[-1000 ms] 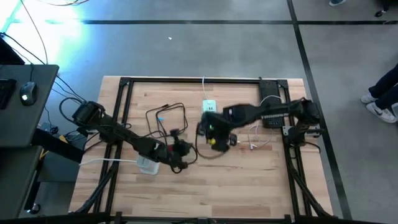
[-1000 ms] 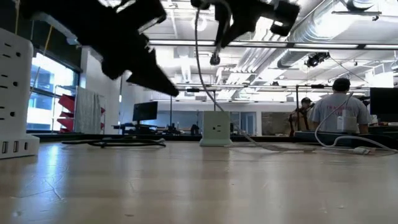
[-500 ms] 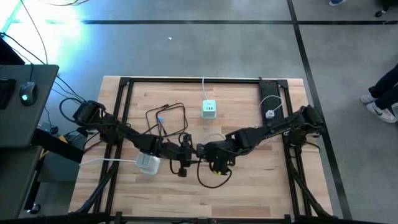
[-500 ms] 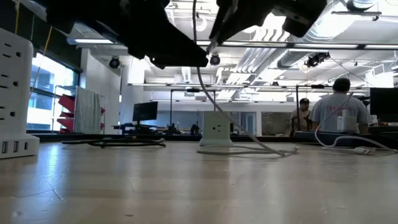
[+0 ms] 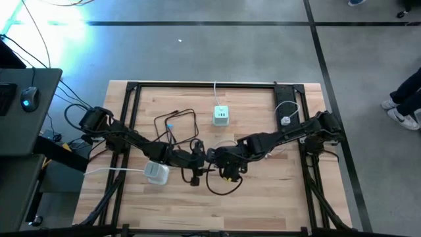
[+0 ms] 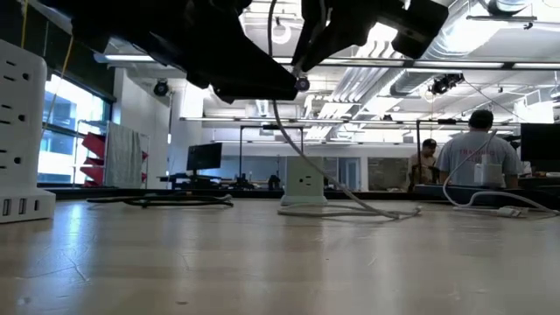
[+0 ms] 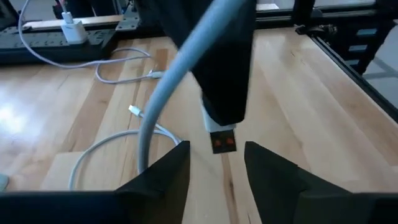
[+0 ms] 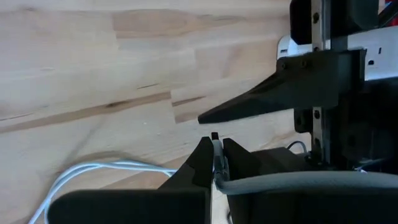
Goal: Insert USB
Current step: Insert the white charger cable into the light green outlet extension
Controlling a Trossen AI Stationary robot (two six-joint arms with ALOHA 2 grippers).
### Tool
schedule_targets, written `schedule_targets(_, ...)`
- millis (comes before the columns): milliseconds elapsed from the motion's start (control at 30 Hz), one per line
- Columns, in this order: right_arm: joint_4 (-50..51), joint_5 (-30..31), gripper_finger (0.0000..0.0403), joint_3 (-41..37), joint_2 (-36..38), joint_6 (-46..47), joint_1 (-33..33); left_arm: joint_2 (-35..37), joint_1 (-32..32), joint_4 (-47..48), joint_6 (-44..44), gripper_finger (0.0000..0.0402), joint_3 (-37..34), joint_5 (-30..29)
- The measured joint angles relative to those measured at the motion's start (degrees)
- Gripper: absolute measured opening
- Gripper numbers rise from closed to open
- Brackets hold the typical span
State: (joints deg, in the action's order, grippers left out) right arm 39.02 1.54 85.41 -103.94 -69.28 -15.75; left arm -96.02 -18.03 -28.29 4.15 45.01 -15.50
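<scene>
No text, label or number can be read anywhere.

White USB plug [image 7: 222, 138] with grey cable [image 7: 168, 93], pinched between the right gripper [image 8: 214, 163] fingers, raised above the wooden table [image 5: 263, 191] near its middle, metal tip hanging between the open left gripper [image 7: 214, 163] fingers.

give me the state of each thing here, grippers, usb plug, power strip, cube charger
left gripper: open, fingers either side of the USB plug
right gripper: shut on the USB plug, held above the table
USB plug: gripped, not inserted
white cable: slack, looping onto the table
power strip: on the table under the left arm
cube charger: upright, cord attached
</scene>
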Motion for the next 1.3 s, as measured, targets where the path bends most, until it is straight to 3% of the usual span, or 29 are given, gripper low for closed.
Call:
schedule_targets(333,0.74,1.92,0.0000,-0.02,0.00,0.33,0.02,0.01,1.83,-1.98,1.32,0.0019,0.04,3.54)
schedule_targets(567,0.92,0.26,0.0011,-0.09,0.00,9.15,0.24,0.01,1.70,-1.09,0.69,0.0001,0.02,1.11)
schedule_targets(733,-3.34,-5.24,0.0051,-0.04,0.00,21.44,1.03,0.03,1.28,-1.62,-0.03,0.0002,0.07,-3.98)
schedule_targets(967,-3.59,1.27,0.0126,-0.04,0.00,25.94,1.06,0.03,0.96,-1.23,-0.34,0.0001,0.09,-6.04)
schedule_targets(1100,-2.98,2.21,0.0146,-0.04,0.00,36.84,1.11,0.03,0.25,-0.40,-0.63,0.0001,0.09,-8.65)
schedule_targets(1300,3.08,5.44,0.0146,-0.02,0.00,60.85,1.36,0.03,-0.90,0.64,-1.85,0.0000,0.09,-13.65)
